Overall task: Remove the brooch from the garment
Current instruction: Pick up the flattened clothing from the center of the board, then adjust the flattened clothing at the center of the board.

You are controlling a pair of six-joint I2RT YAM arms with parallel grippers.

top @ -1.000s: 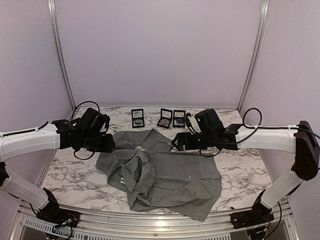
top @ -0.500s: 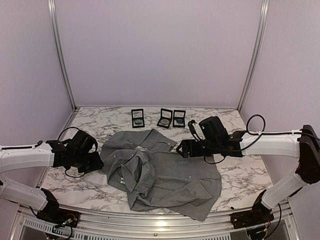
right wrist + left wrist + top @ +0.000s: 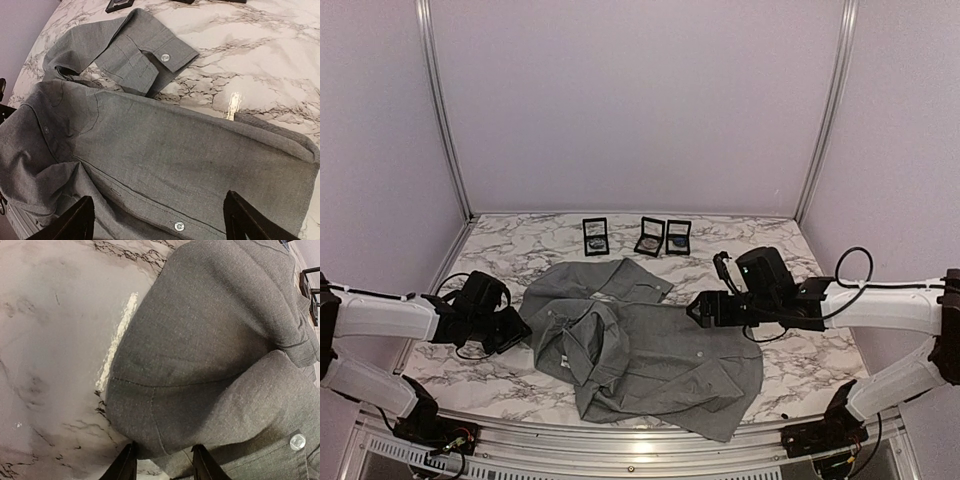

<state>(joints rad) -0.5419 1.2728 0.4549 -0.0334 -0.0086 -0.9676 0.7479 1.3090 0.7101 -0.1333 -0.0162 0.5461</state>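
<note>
The grey shirt (image 3: 650,350) lies crumpled in the middle of the marble table. No brooch shows on it in any view; only white buttons (image 3: 178,226) show. My left gripper (image 3: 515,330) is low at the shirt's left edge. In the left wrist view (image 3: 162,467) its jaws stand apart, with a folded edge of the shirt (image 3: 210,340) reaching between the tips. My right gripper (image 3: 702,310) hovers at the shirt's upper right edge. In the right wrist view (image 3: 160,220) it is wide open above the button placket of the shirt (image 3: 175,140), holding nothing.
Three small open black display boxes (image 3: 595,237), (image 3: 650,237), (image 3: 678,238) stand in a row at the back of the table, each with a small ornament inside. A buttoned cuff (image 3: 150,55) lies folded at the shirt's far side. Bare marble (image 3: 800,350) lies to the right.
My left arm has dropped and swung toward the near left, its gripper now at the shirt's left edge. My right arm has moved right and nearer. The shirt's left edge has shifted a little; the rest has not visibly moved.
</note>
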